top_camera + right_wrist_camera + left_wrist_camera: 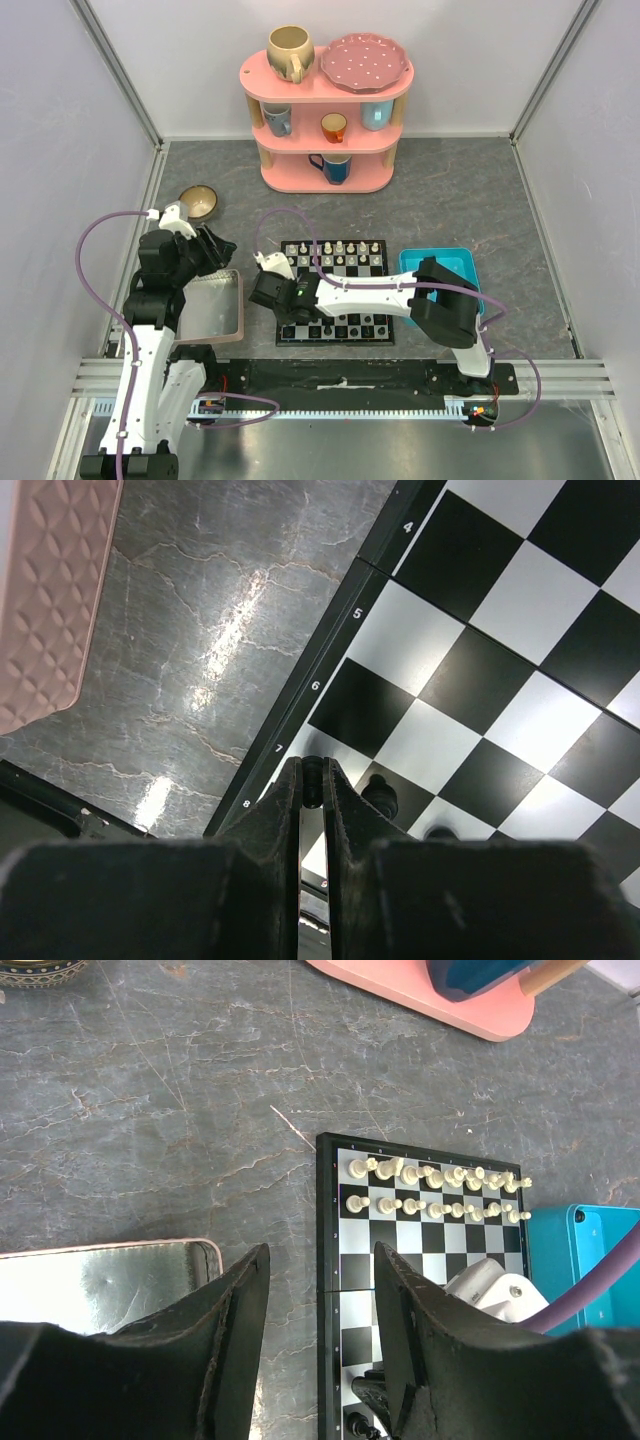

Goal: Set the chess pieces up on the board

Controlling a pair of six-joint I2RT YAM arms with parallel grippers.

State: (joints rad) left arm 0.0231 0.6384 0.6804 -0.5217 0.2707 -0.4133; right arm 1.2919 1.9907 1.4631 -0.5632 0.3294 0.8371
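Observation:
The board (345, 272) lies at the table's middle. Cream-white chess pieces (335, 250) stand in two rows along its far side, also seen in the left wrist view (432, 1176). Black chess pieces (352, 326) stand on the near rows. My right gripper (288, 312) reaches across to the board's near-left corner and is shut on a small black piece (313, 772), low over a white square by the border. Two more black pieces (381, 795) stand just beside it. My left gripper (222, 250) hangs open and empty (320, 1295) left of the board.
A pink-rimmed grey tray (208, 305) lies left of the board, under my left arm. A blue tray (440, 262) sits at the board's right. A pink shelf (325, 160) with cups and a plate stands at the back. A small bowl (198, 201) sits far left.

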